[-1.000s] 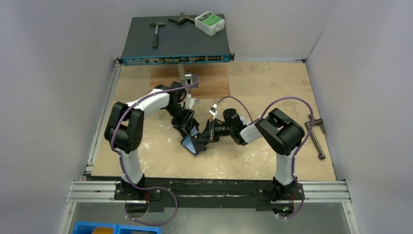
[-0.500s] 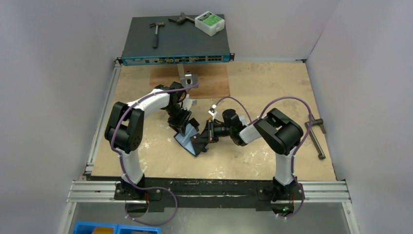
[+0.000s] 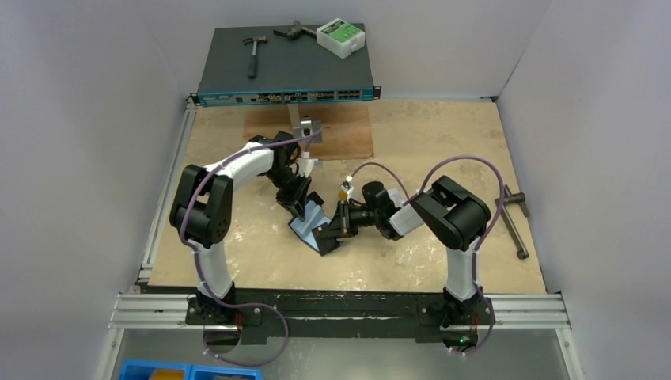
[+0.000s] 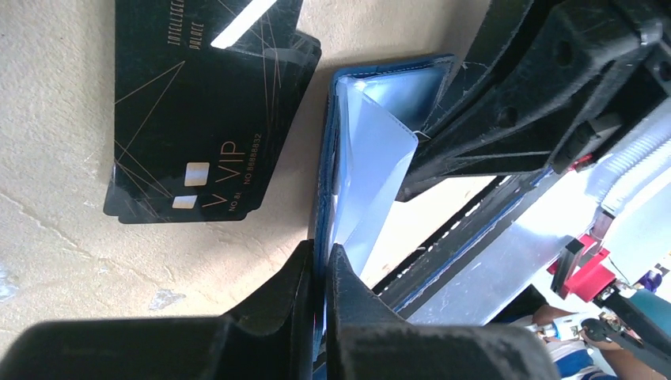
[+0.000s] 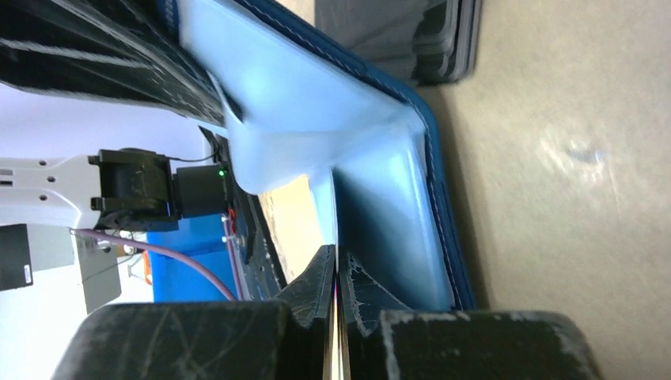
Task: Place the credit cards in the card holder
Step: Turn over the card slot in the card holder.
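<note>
Card holder shifted; right gripper pinches a black card.

We see a beige board with pale grey walls on three sides, in even light. Behind the board lies a dark switch carrying a hammer and a white-green box. On the board's right edge lies a clamp. In front of the board run metal rails.

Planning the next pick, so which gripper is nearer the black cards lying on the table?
Left. The left gripper pinches the card holder right beside the black cards; the right gripper grips a black card at the holder's far side, away from them.
</note>
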Controlling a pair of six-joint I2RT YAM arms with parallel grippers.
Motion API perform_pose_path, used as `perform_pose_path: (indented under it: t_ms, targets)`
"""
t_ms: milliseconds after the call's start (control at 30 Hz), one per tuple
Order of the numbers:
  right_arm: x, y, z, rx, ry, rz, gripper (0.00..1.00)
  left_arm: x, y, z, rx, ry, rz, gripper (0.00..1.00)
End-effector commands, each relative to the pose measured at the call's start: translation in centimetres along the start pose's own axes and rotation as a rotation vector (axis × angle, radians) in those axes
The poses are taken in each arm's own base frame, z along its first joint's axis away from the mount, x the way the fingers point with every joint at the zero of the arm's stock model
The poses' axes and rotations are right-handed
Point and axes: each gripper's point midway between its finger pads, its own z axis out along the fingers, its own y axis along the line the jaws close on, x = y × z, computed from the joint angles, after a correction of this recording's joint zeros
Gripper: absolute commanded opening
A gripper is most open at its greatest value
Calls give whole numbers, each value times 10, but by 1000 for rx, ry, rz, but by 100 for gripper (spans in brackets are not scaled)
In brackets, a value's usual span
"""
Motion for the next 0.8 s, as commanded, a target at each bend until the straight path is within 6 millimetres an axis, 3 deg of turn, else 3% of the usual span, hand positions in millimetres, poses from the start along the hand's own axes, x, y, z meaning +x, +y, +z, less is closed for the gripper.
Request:
perform_pose_path:
  t_ms: [0,167,467,600,767]
  targets:
    - [13,2,-11,6,17,-45,0,-2,-9,-3,66,-12,13,0]
    - [9,15,-25,2,-3,-65,0,-1,-7,-4,46,-17,9,0]
    - [-41,60,-31,25,-75,-127,0,-2,-5,-18,-86,-67,89,0]
    - [-56,58,-25,78,-87,-103,0,-5,-14,-23,-132,-103,146,0]
    - [-59,54,-18,118,-80,-71,0,-9,-28,-27,-157,-125,197,0]
